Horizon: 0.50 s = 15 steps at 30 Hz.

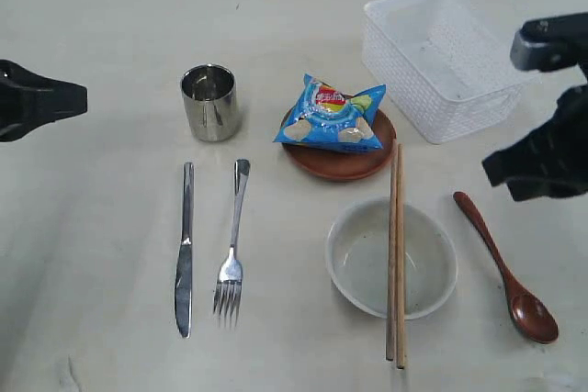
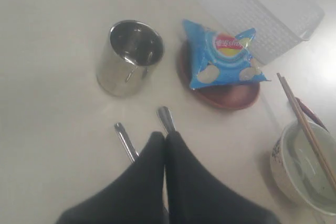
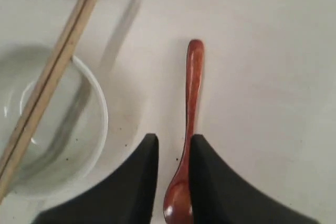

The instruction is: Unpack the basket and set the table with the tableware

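The basket stands empty at the far right of the tabletop, and all the tableware lies out on the tabletop. I judge the setting almost done.

The right end effector hangs above the spoon. Its 2 fingers are a little spread and pinch nothing, and the spoon lies flat under the gap. If this arm goes down or closes now, it could catch the spoon and drag it toward the bowl.

The 2 chopsticks rest only across the rim of the bowl, so a small push on the bowl could make them roll off. The blue snack bag sits on the plate and leans over its edge, so a light touch could slide it off. The basket is light and near the right arm, and a wide swing there could knock it.

The left end effector has its fingers pressed together and holds nothing. It is above bare tabletop, well to the left of the knife, the fork and the cup, so a drop here would not disturb them.

The widest bare room is on the left of the tabletop. The strip between bowl and spoon is narrow. The near edge of the tabletop is not visible, so I cannot tell how close the chopstick tips are to it.
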Tool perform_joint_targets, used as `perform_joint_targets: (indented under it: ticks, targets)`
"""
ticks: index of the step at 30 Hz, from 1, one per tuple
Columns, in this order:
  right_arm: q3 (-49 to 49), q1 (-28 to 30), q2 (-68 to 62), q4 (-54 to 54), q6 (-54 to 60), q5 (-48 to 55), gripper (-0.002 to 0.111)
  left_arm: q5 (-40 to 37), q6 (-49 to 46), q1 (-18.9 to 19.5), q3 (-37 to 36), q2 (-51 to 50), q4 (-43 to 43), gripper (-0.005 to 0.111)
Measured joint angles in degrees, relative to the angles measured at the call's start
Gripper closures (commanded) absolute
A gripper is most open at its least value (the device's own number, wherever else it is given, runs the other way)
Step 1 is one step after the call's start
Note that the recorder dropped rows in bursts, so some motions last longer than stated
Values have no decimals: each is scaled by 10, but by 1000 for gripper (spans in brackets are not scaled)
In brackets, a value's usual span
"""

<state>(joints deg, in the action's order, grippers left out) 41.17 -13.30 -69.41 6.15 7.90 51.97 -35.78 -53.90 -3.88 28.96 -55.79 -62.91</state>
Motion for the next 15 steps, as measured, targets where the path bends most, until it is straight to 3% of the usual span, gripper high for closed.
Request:
perform_joint_targets:
  ticks: [8,12,15]
  targets:
    - [-53,0,-1,9,23,-55,86,-6,1,0,0,0,11,107]
    - [-53,-39,-22,-17,56,-70,86,-8,1,0,0,0,11,107]
    - [-53,-79,-47,-45,49,-75,97,-14,1,0,0,0,12,107]
